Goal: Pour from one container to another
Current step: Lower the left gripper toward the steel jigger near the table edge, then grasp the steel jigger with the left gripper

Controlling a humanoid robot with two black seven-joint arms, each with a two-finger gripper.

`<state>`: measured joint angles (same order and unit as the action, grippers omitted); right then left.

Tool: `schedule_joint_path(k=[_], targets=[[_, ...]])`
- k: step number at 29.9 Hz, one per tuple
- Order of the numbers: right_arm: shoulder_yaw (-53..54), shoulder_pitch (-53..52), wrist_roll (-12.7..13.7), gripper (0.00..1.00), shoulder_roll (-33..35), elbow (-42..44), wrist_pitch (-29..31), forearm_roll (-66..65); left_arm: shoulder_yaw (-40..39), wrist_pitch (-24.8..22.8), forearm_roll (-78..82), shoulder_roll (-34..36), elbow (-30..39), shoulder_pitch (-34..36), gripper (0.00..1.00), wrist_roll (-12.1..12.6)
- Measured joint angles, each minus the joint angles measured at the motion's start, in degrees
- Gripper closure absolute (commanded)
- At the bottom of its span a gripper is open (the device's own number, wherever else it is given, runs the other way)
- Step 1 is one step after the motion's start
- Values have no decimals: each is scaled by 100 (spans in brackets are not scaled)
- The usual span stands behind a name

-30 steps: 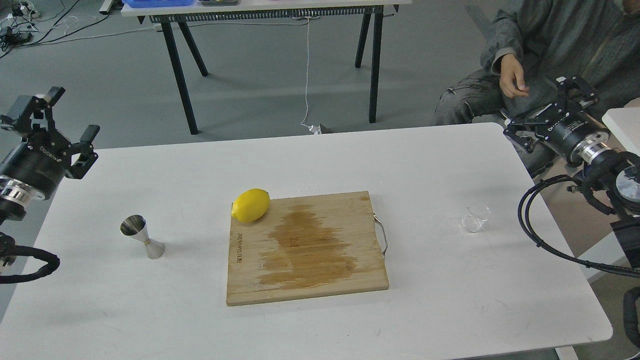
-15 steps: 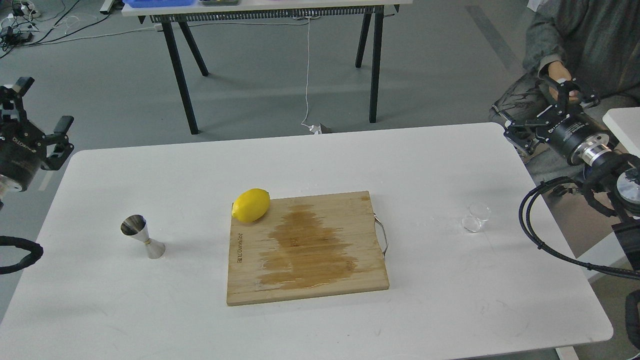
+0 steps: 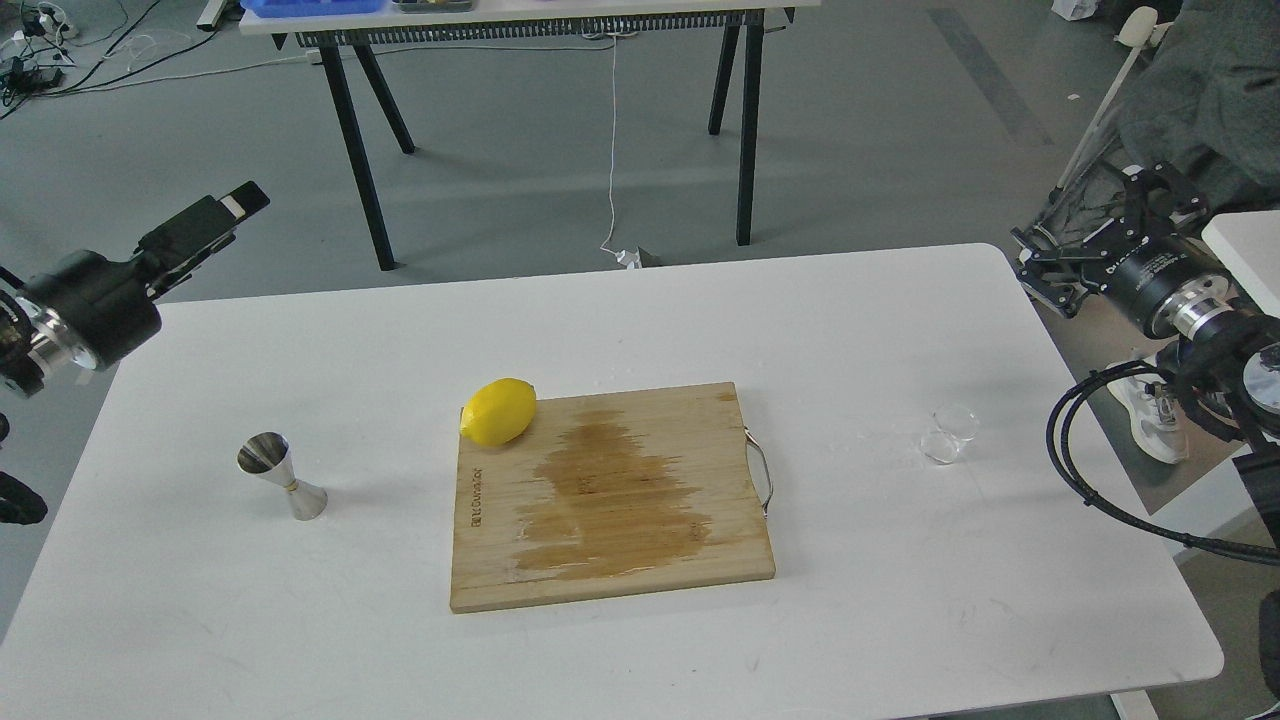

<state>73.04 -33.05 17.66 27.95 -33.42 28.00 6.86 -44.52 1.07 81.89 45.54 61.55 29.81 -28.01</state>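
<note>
The tiny clear cup [image 3: 948,436] stands on the white table [image 3: 870,560] at the right, hard to make out against the surface. The steel jigger [image 3: 282,477] stands upright at the left. My right gripper [image 3: 1088,218] hovers past the table's right far corner, well behind the cup, its fingers spread open and empty. Over the table's left far corner, far behind the jigger, hangs my left gripper [image 3: 232,207]. It is turned edge-on, so its fingers merge into one dark bar.
A wooden cutting board [image 3: 610,495] with a wet stain lies mid-table, and a lemon [image 3: 498,411] sits on its far left corner. A second table [image 3: 540,20] stands behind. A chair and a person's clothing show at the top right.
My left gripper has swung right toward the table and rolled edge-on. The seated person at the right has drawn back partly out of view. My right gripper has barely shifted.
</note>
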Motion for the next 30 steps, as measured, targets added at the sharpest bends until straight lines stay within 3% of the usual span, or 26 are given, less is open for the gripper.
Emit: schedule_joint_path(k=[4,7,13,20,30], targets=[[0,22,0,1,7,4,0,0,76,1910,627,275,450,-710,0,-1],[-5,26,0,1,10,15,0,-2,83,2566,1095,396,528,-1255,1,0],[-39,34,2,1,10,34,0,-9,62,2690,1943,403,446,-2258,1,-1],[-77,130,8,1,6,20,0,-9,50,2695,2294,45,-291,-2976,1,-1],[-59,149,9,1,10,16,0,-9,119,2693,2412,-915,-1155,-2891,1,1]])
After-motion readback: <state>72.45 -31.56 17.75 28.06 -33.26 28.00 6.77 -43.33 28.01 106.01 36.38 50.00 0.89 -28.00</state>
